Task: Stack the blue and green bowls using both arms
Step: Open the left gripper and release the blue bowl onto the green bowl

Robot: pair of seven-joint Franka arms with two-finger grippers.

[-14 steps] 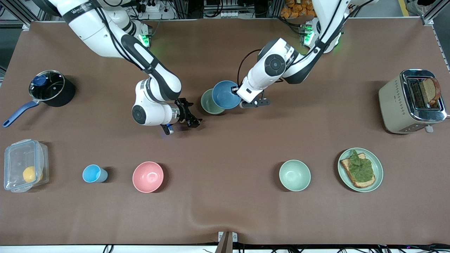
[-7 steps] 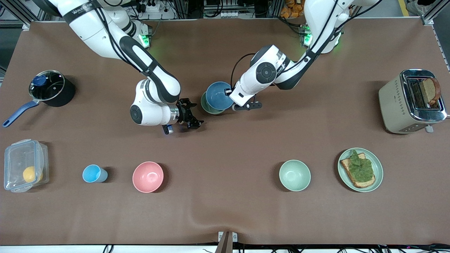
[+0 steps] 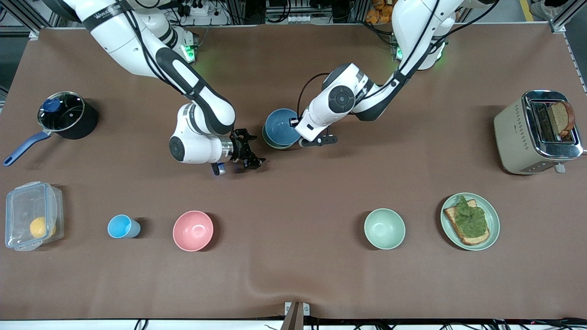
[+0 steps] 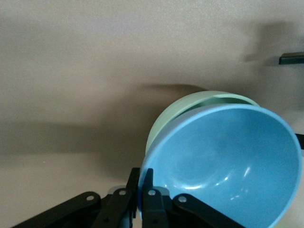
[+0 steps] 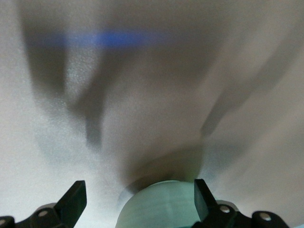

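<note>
My left gripper (image 3: 295, 123) is shut on the rim of the blue bowl (image 3: 280, 126) and holds it, slightly tilted, right over the green bowl (image 3: 273, 145). Only a sliver of the green bowl's rim shows under the blue one. In the left wrist view the fingers (image 4: 148, 190) pinch the blue bowl (image 4: 228, 161), with the green bowl (image 4: 190, 102) close beneath it. My right gripper (image 3: 251, 160) is open and empty, low over the table beside the bowls, toward the right arm's end. In the right wrist view (image 5: 140, 190) a blurred pale green curve shows between its fingers.
Nearer the front camera stand a clear box holding a yellow fruit (image 3: 32, 215), a light-blue cup (image 3: 121, 226), a pink bowl (image 3: 192, 230), a mint bowl (image 3: 384, 228) and a green plate (image 3: 495, 224) with toast. A lidded pot (image 3: 64, 114) and a toaster (image 3: 534, 133) stand at the table's ends.
The left arm has carried the blue bowl toward the right arm's end, from beside the green bowl to over it, covering most of it. The right gripper has barely shifted.
</note>
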